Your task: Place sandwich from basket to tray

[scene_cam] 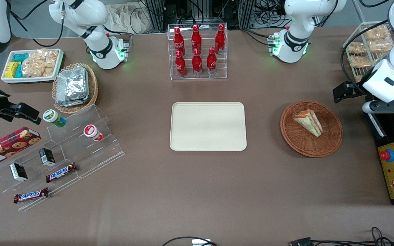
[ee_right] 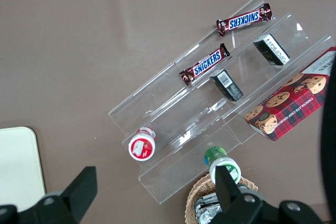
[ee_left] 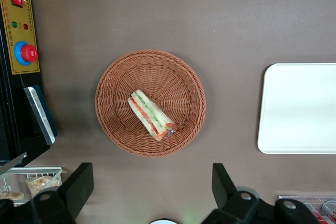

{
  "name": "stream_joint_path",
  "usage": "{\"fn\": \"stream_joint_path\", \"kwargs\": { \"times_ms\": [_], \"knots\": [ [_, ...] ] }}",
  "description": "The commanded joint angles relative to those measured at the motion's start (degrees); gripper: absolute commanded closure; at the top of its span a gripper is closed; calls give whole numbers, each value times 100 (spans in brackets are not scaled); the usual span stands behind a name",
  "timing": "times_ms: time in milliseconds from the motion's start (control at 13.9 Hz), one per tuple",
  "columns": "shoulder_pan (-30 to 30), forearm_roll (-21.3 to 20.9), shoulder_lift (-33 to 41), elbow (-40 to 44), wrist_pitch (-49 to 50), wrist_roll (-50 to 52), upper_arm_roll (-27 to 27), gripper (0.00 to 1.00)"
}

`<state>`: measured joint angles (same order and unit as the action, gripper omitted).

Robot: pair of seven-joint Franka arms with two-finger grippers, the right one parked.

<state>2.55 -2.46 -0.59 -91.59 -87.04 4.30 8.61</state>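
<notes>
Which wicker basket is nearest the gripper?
The reddish-brown round wicker basket holding the sandwich; gripper hovers by it, fingers open. The lighter one holds foil packets.

The brown table (scene_cam: 197,191) carries the tray (scene_cam: 208,126), the basket (scene_cam: 330,136), a bottle rack (scene_cam: 197,73) and a clear stepped stand (scene_cam: 80,153); the pincer (ee_left: 152,192) hovers above.

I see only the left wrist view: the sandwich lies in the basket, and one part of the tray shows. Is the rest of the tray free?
Observer: Yes. The front view shows the whole tray, and it is bare.
Operator: Does anything stand near the tray?
Observer: A clear rack of red bottles stands farther from the front camera than the tray, apart from it.
Operator: Where is the gripper compared with the basket?
Observer: The open gripper hangs beside the basket, toward the working arm's end of the table, not over the sandwich.
</notes>
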Motion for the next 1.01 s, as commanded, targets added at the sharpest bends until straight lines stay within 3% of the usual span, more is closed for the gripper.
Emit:
{"fn": "stream_joint_path", "kwargs": {
  "times_ms": [0, 431, 935],
  "knots": [
    [18, 62, 138, -87, 37, -52, -17, 0],
    [18, -8, 77, -332, -67, -43, -131, 0],
    [18, 0, 779, -2642, -2007, 666, -641, 0]
  ]
}}
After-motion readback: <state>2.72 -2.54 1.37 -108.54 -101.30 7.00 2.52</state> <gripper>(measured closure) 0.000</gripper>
